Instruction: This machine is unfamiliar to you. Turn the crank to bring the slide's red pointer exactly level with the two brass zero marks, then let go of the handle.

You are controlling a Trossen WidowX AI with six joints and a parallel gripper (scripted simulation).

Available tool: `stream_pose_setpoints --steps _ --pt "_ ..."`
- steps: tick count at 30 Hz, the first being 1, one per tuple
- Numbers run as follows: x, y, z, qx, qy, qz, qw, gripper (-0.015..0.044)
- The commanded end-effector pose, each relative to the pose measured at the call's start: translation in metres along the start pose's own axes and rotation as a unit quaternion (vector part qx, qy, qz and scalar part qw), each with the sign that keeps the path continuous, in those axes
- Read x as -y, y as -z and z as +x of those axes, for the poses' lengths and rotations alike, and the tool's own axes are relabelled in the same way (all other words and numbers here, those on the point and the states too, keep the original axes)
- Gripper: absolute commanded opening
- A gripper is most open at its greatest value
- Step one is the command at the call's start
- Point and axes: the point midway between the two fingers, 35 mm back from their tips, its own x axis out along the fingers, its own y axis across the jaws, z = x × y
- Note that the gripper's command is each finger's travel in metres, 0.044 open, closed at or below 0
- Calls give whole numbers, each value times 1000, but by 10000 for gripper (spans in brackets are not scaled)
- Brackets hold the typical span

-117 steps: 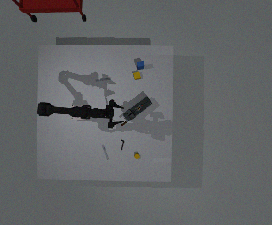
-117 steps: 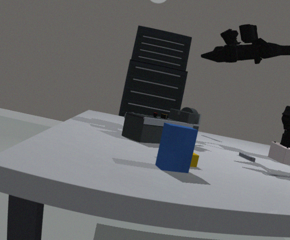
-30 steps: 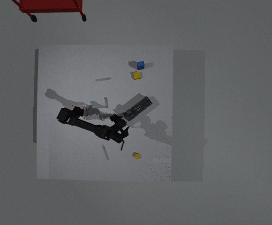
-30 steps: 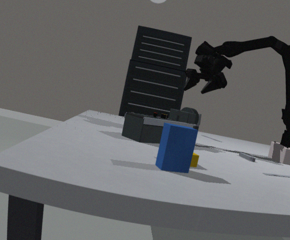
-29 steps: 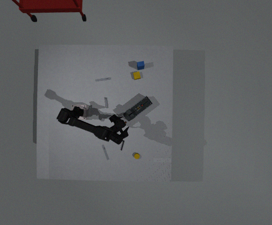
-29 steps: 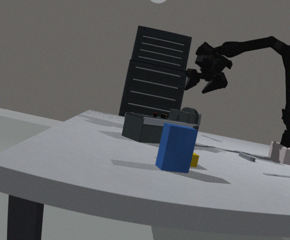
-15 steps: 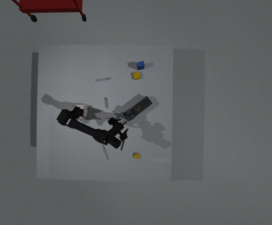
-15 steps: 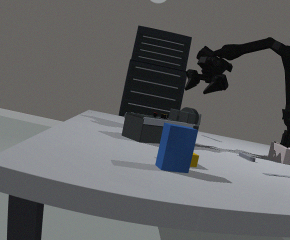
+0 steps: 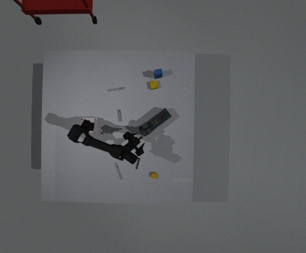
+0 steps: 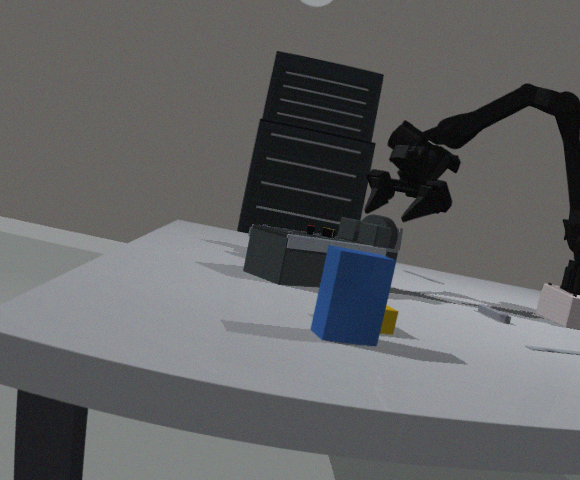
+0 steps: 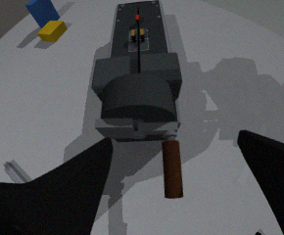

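The dark grey machine (image 9: pixel 162 115) (image 10: pixel 264 254) (image 11: pixel 119 41) stands on the table. Its red pointer (image 9: pixel 159 118) (image 10: pixel 310 228) (image 11: pixel 137 17) sits beyond the two brass marks (image 9: pixel 155 121) (image 10: pixel 328 231) (image 11: pixel 142 33), toward the end away from the crank, not level with them. The brown crank handle (image 11: pixel 172 168) (image 9: pixel 140 138) sticks out from the right end of the light grey crank arm (image 11: pixel 115 128) in the wrist view. My gripper (image 9: pixel 140 139) (image 10: pixel 385 215) (image 11: pixel 176 140) is open and empty. Its fingers appear on either side of the handle in the wrist view; the exterior view shows them above the machine's drum end.
A blue block (image 9: pixel 158 73) (image 10: pixel 355 297) (image 11: pixel 42 12) and a yellow block (image 9: pixel 154 85) (image 10: pixel 389 320) (image 11: pixel 53 30) stand beside the machine. A yellow round piece (image 9: pixel 154 175) and several thin bars, one a grey bar (image 9: pixel 118 171), lie on the table (image 9: pixel 93 70).
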Motion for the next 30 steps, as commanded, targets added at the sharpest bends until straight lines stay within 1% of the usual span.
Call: stream_pose_setpoints --steps 1,30 --pt "0 5 5 1 -1 0 1000 440" --pt "0 38 39 1 -1 0 1000 440"
